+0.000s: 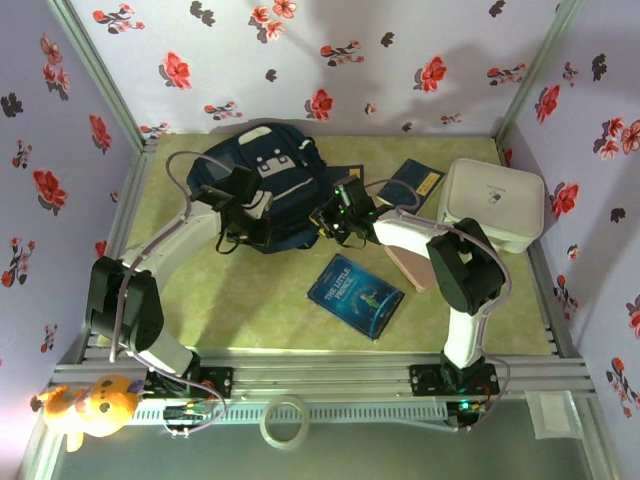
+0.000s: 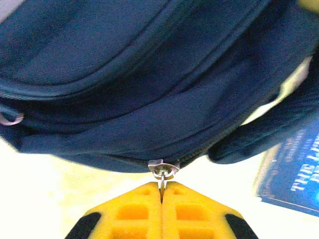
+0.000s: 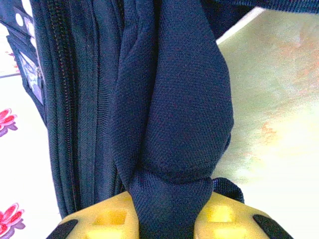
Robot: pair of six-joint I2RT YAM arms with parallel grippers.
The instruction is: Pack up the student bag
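The student bag (image 1: 262, 185) lies at 11 o'clock on the bench (image 1: 250, 310). The left tool (image 2: 162, 194) pinches its zipper pull (image 2: 163, 170), dead at 12 o'clock, zipper track (image 2: 197, 157) running 9-to-3; the right tool (image 3: 172, 211) clamps a fabric fold (image 3: 174, 124).

Bright even overhead light, soft shadows; left wrist view blurry, table (image 2: 45, 199) overexposed; right wrist student bag (image 3: 179, 124) weave sharp.

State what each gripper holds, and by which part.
The left gripper pinches the student bag's zipper pull. The right gripper clamps a bunched fabric fold of the same bag.
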